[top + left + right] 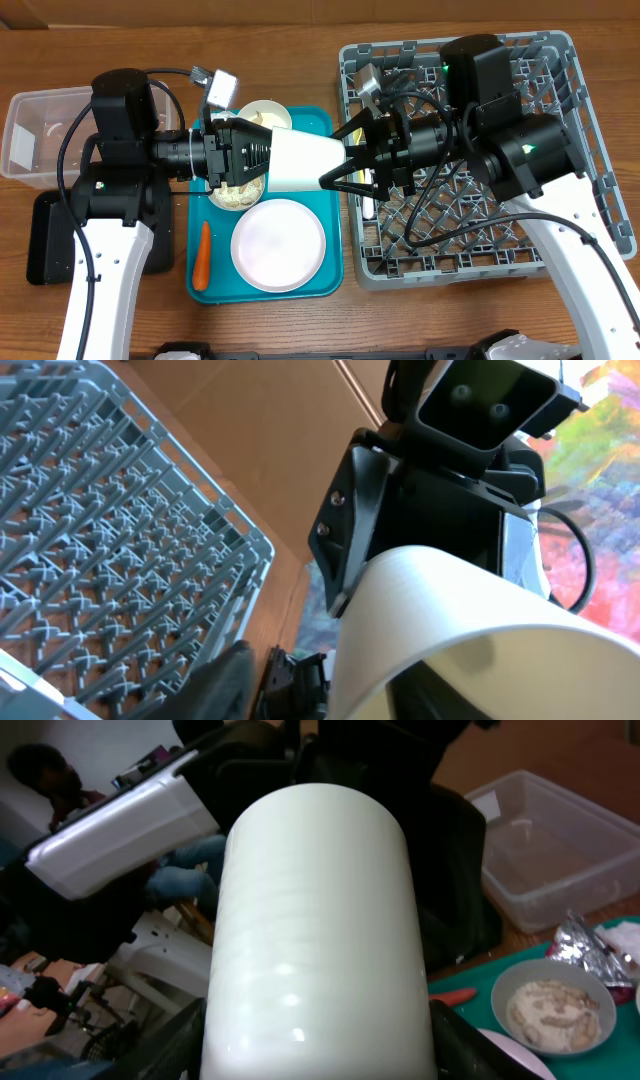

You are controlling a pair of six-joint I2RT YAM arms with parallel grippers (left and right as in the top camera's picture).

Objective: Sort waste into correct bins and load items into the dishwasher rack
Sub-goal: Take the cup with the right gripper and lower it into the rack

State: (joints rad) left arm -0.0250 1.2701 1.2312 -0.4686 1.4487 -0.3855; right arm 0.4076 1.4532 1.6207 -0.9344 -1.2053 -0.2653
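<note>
A white cup (300, 160) hangs on its side above the teal tray, between both grippers. My right gripper (330, 160) is shut on its narrow end, and the cup fills the right wrist view (315, 920) between the fingers (320, 1060). My left gripper (262, 158) is open at the cup's rim (450, 610): one finger is inside and the other stands apart from the wall (335, 695). The grey rack (560, 70) is on the right. A bowl of beige scraps (550, 1005), a foil wrapper (585, 945), a plate (278, 243) and a carrot piece (202, 255) lie on the tray.
The teal tray (325, 280) sits mid-table. A clear tub (35, 135) and a black tray (45, 240) are at the far left. A second bowl (262, 112) shows behind my left gripper. A pale utensil (368, 205) lies at the rack's left edge.
</note>
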